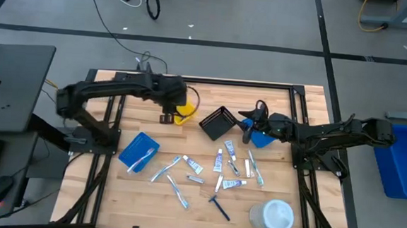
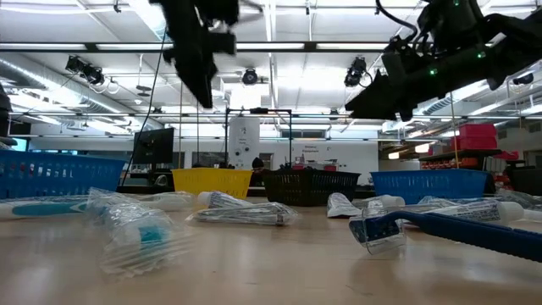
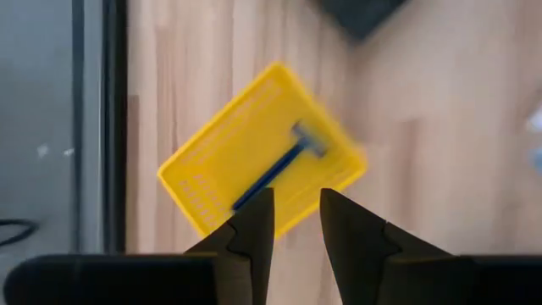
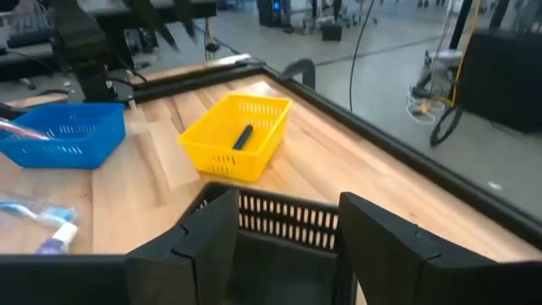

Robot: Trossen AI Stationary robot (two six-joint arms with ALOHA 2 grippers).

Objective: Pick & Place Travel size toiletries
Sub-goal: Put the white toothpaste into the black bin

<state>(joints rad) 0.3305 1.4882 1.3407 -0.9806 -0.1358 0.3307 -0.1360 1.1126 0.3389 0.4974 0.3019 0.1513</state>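
yellow bin [image 3: 262,161] holding a dark blue razor [image 3: 275,169], left hand [image 3: 296,222] slightly open above, right hand [image 4: 284,233] spread

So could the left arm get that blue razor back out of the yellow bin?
Probably yes. The left gripper hangs right above the yellow bin, fingers open, and the razor lies alone inside with nothing covering it. The bin's walls look low.

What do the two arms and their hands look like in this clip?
Both arms are matte black, built of jointed segments with dark cables along them. The left hand ends in two thick black wedge-shaped fingers; the right hand has broad, angular black fingers. Small green lights glow on the right arm in the low view.
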